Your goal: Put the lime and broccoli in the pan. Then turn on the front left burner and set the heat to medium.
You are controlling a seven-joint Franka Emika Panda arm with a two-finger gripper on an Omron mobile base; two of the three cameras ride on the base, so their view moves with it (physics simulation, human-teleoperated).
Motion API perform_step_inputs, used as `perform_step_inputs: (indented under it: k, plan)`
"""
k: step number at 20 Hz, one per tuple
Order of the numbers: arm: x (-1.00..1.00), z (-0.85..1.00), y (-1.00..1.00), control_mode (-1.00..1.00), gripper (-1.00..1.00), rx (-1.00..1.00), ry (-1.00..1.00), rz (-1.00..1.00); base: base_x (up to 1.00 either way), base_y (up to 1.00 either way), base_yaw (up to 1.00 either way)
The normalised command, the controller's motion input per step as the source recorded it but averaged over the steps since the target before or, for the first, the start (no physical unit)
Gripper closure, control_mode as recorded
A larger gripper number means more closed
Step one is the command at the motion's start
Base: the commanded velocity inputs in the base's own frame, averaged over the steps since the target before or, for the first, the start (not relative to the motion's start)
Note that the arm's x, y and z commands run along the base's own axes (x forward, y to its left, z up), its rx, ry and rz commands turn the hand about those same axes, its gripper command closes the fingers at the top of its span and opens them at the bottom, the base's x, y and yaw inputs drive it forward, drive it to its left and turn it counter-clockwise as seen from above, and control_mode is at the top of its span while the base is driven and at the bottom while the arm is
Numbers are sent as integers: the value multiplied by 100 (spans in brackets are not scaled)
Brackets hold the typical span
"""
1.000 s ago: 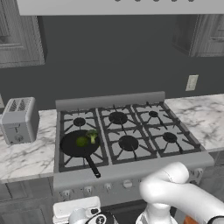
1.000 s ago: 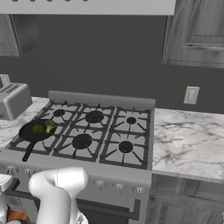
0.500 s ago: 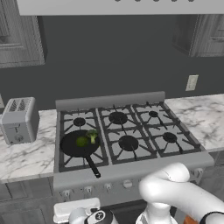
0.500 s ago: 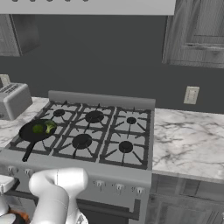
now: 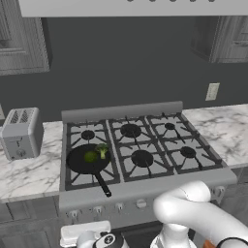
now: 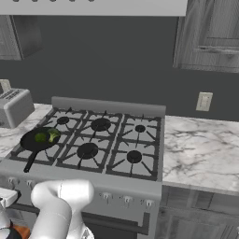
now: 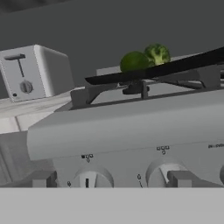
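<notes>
Lime (image 5: 90,157) and broccoli (image 5: 102,150) already sit in the pan (image 5: 87,162) (first half done); the knob (image 7: 92,178) remains unturned, the hand (image 7: 112,180) spread wide, holding nothing.

Kitchen: gas stove (image 5: 140,150), toaster (image 5: 20,133), marble counter (image 6: 200,151), cabinets (image 6: 207,35).

The rendered light is even and rather dim, with no visible source: the dark wall (image 5: 126,68) stays flat grey, while the white robot arm reads as the brightest surface, without glare. Shadows are soft and faint, gathering under the grates of the stove (image 5: 133,145). All views are coarse and slightly blurred, and the toaster (image 7: 37,72) shows soft edges in the hand view.
</notes>
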Motion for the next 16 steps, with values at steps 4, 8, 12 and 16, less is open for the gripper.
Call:
perform_step_inputs:
  k: [4, 8, 12, 16]
  plan:
    - [0, 0, 2, -100, -100, -7, 0, -7, 0, 0, 0]
    - [0, 0, 5, -100, -100, -12, 0, -8, 0, 0, 0]
    - [0, 0, 9, -100, -100, -11, 0, -4, 0, 0, 0]
    - [0, -2, 3, -100, -100, -2, 0, 1, 0, 0, 0]
